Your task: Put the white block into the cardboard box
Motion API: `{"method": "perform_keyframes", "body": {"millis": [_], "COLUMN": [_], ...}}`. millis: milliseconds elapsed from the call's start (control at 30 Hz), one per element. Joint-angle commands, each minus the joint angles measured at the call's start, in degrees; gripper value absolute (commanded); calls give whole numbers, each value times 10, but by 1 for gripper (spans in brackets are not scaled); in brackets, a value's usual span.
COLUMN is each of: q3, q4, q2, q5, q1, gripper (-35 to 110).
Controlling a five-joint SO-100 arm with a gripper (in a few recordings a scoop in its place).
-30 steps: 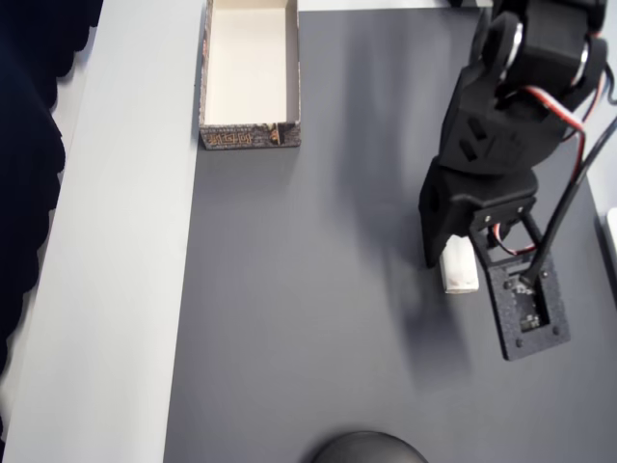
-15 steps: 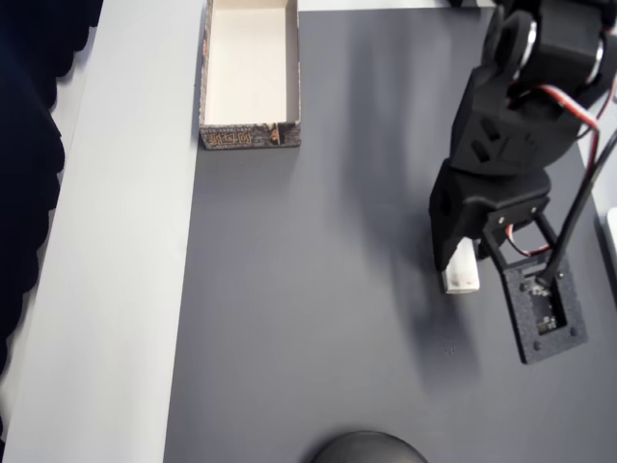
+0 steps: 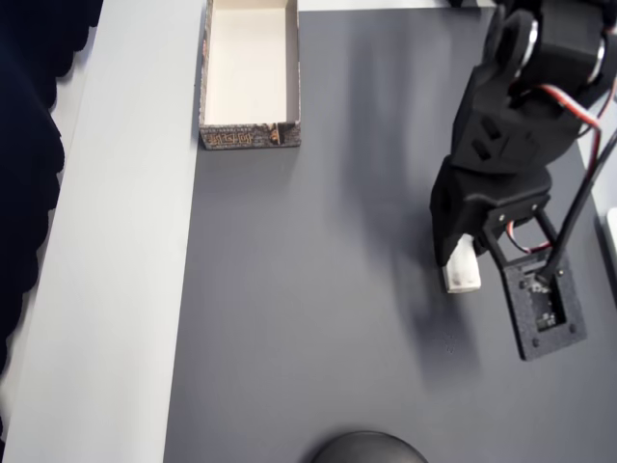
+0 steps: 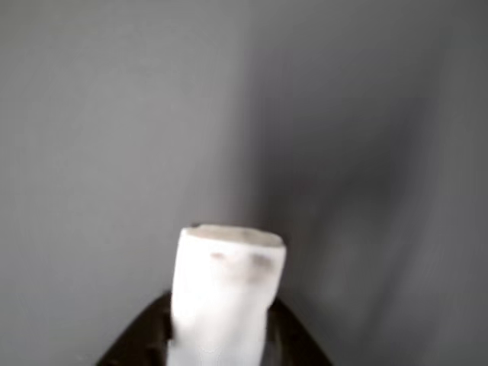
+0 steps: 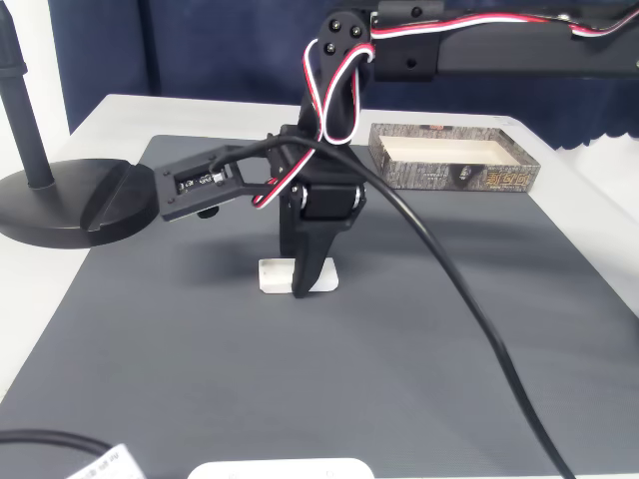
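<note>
A: As seen from overhead, the white block [image 3: 462, 275] lies flat on the grey mat [image 3: 318, 309], at the right of the picture. The black gripper [image 3: 457, 258] stands over its upper end. The cardboard box [image 3: 250, 138] sits well apart at the top left, its cream inside bare.

B: Jaws?

A: One black finger [image 3: 446, 231] covers the block's upper left part. Clenched or released, I cannot tell from here.

B: Wrist view?

A: Block [image 4: 226, 299] stands up from the bottom edge, blurred, two faint dimples near its far end. Dark finger parts [image 4: 141, 341] flank it low on both sides; whether they press it, cannot tell.

B: Fixed view?

A: Gripper [image 5: 303, 282] points straight down onto the block [image 5: 275, 274], which rests on the mat [image 5: 300, 369] covering the table [image 5: 599, 235]. Box [image 5: 454, 157] behind at right. A black stand base [image 5: 65, 205] sits at left.
</note>
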Motion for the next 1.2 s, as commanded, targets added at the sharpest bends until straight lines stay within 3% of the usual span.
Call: {"method": "perform_keyframes", "body": {"millis": [0,400,1167], "q3": [-25,-21,226], "q4": [36,40,110], "q2": [4,29,414], "q5": [5,16,11], "q1": [4,6,134], "gripper": [-2,-2,-2]}}
